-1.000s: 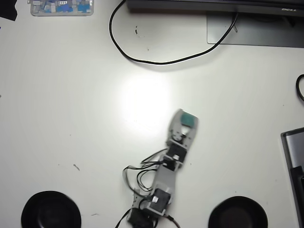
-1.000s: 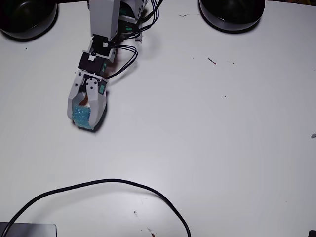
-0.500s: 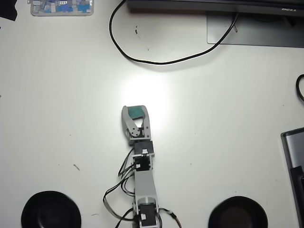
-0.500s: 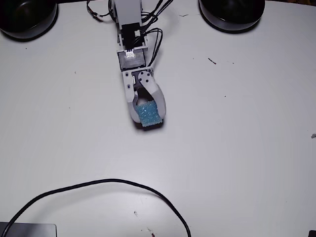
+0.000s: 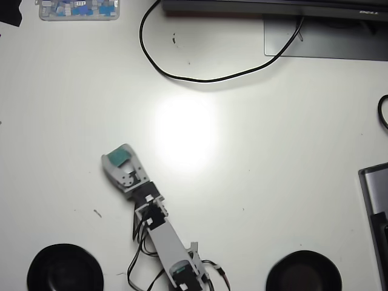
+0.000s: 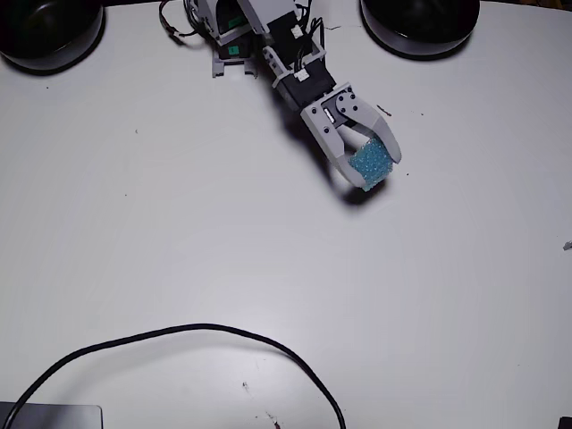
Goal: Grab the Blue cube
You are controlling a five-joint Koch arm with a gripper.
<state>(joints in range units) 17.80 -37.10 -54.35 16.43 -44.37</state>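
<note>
The blue cube (image 6: 370, 164) is a small spongy turquoise block held between the grey jaws of my gripper (image 6: 373, 170). In the overhead view the cube (image 5: 119, 159) shows as a teal patch at the tip of the gripper (image 5: 117, 160), left of the table's middle. The gripper is shut on the cube. A shadow lies under it in the fixed view, so it seems slightly above the white table (image 6: 268, 268). The arm reaches out from its base (image 5: 182, 273) at the table's edge.
Two black bowls (image 5: 65, 268) (image 5: 303, 273) stand either side of the arm's base. A black cable (image 5: 200, 76) loops across the far part of the table. A monitor stand (image 5: 327, 39) and a tray of small parts (image 5: 79, 9) lie at the far edge.
</note>
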